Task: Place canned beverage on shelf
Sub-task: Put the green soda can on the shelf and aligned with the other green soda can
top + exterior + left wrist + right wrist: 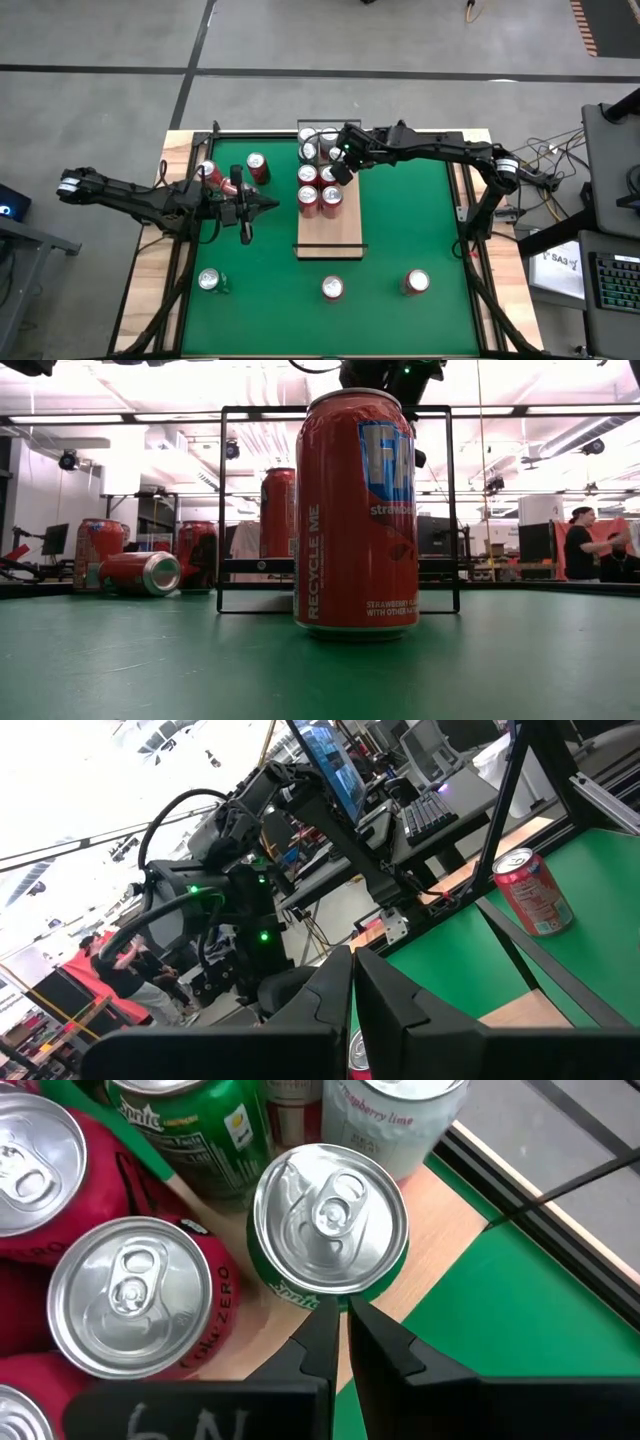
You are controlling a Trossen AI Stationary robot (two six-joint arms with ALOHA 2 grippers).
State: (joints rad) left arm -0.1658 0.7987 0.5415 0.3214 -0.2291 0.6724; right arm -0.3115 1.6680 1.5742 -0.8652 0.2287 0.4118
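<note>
The shelf is a pale wooden board with black end rails, lying in the middle of the green mat. Several cans stand on its far half. My right gripper is shut above that group. Its tips are at the side of a green can that stands upright near the board's edge, beside a red cola can. My left gripper is shut and empty above the mat, left of the shelf, pointing toward it; it also shows in the left wrist view. My right gripper's shut fingertips stand at the green can's side wall, just below its rim, coming from above at a slant. I cannot tell whether they touch it. The can stands upright on the board.
Loose red cans stand on the mat near the front edge, and one at the far left. Another red can lies on its side by my left arm. The shelf's near half is bare board.
</note>
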